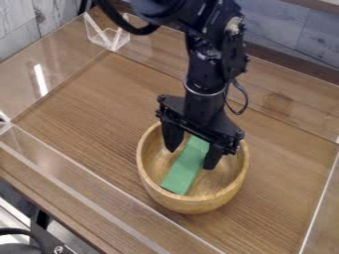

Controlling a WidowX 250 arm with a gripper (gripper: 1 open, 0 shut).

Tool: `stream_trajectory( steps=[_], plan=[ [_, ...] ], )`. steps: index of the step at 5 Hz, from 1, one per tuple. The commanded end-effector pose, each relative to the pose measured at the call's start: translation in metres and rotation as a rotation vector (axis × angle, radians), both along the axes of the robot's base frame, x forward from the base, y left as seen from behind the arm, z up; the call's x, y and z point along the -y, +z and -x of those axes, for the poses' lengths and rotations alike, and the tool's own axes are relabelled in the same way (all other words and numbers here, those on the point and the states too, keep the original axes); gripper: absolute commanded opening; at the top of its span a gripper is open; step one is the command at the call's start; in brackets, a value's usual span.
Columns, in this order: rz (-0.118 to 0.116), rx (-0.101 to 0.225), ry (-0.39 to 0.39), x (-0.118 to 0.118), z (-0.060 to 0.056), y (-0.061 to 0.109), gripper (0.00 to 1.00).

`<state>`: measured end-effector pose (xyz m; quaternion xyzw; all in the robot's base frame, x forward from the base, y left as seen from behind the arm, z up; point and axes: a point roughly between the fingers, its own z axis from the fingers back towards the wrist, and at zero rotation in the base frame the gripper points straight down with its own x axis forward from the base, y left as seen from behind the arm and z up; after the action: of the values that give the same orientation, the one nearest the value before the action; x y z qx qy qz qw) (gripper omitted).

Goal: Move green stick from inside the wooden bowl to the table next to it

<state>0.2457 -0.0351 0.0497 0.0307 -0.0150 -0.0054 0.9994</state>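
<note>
A bright green stick [185,167] lies slanted inside the round tan wooden bowl [157,189], which rests on the brown wood-grain table [93,99]. My black gripper [196,146] hangs straight down into the bowl over the stick's upper end. Its two fingers are spread wide, one on each side of the stick, so it is open. I cannot tell whether the fingertips touch the stick. The stick's far end is hidden behind the gripper.
Clear acrylic walls [59,164] run along the table's edges. A small clear stand sits at the back left. Bare tabletop lies to the left of and behind the bowl.
</note>
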Motion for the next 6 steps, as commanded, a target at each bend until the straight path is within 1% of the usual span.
stream_trajectory(
  steps=[1, 3, 6],
  plan=[
    [0.003, 0.052, -0.003, 0.0007, -0.0048, 0.0113, 1.0],
    [0.005, 0.071, 0.002, 0.0016, -0.0057, 0.0161, 1.0],
    [0.004, 0.086, 0.003, 0.0034, -0.0043, 0.0185, 1.0]
  ],
)
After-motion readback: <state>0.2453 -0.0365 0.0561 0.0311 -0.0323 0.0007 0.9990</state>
